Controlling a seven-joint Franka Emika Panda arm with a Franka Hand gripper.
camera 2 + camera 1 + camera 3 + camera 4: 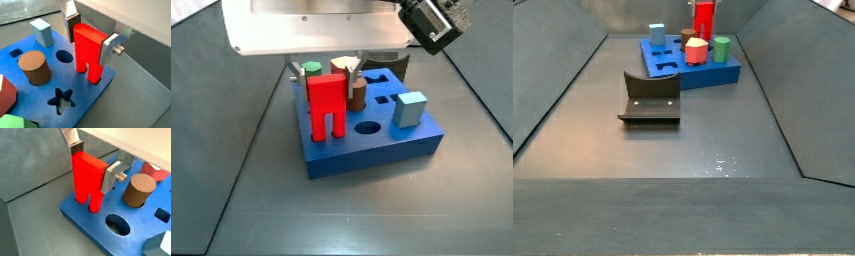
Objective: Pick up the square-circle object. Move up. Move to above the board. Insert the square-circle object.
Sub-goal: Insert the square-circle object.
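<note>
Wrist views both show the gripper (pixel 95 162) with its jaws a little apart, one finger (pixel 69 25) on each side of the square-circle object (pixel 88 178), but not clearly pressing it. Its two legs stand at the edge of the board (pixel 80 215). A side view alone shows the fixture (pixel 651 98) on the wide gray floor (pixel 673 150), close to the board (pixel 700 76).

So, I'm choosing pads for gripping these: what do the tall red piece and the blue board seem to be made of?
The square-circle object, standing on the board between the gripper's fingers, looks like matte plastic, possibly printed: uniform bright red, sharp edges, no grain. The board also looks like plastic: solid blue, faint sheen, cleanly cut holes. Painted wood cannot be ruled out.
</note>
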